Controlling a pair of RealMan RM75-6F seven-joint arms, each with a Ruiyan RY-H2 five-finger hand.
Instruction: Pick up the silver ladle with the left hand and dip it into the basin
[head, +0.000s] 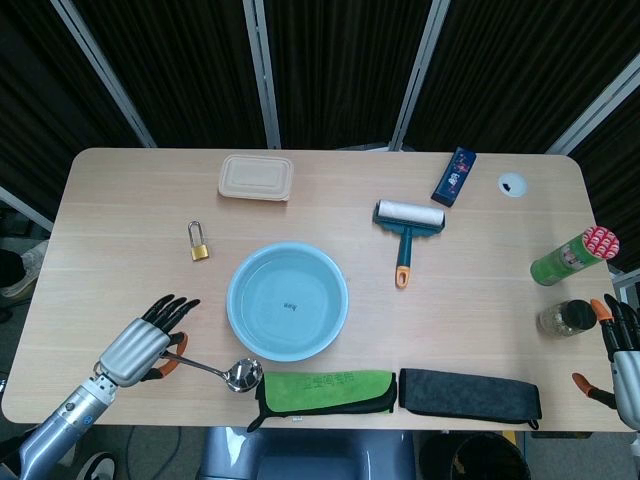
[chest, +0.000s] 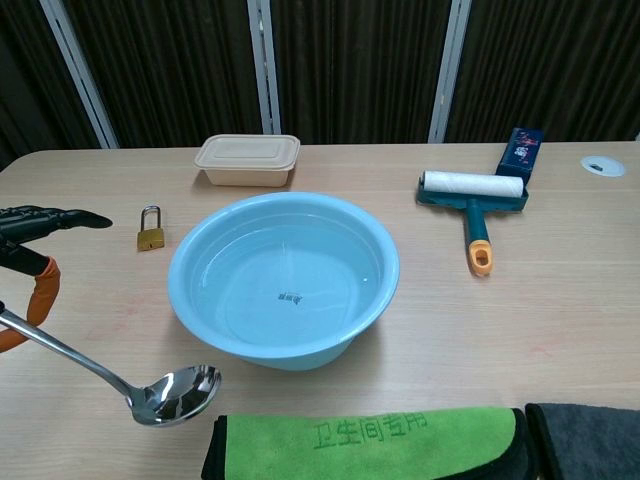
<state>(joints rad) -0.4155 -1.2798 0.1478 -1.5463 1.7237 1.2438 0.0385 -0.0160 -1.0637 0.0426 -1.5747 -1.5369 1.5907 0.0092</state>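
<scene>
My left hand holds the silver ladle by its handle at the table's front left. The ladle is lifted off the table, its bowl hanging near the front edge, just front-left of the light blue basin. The basin holds clear water and sits mid-table. In the chest view only the fingertips of the left hand show at the left edge. My right hand is at the far right edge, fingers spread, holding nothing.
A brass padlock lies left of the basin, a beige lidded box behind it. A lint roller and blue pack sit right of centre. Green and dark grey cloths line the front edge. A green can and jar stand far right.
</scene>
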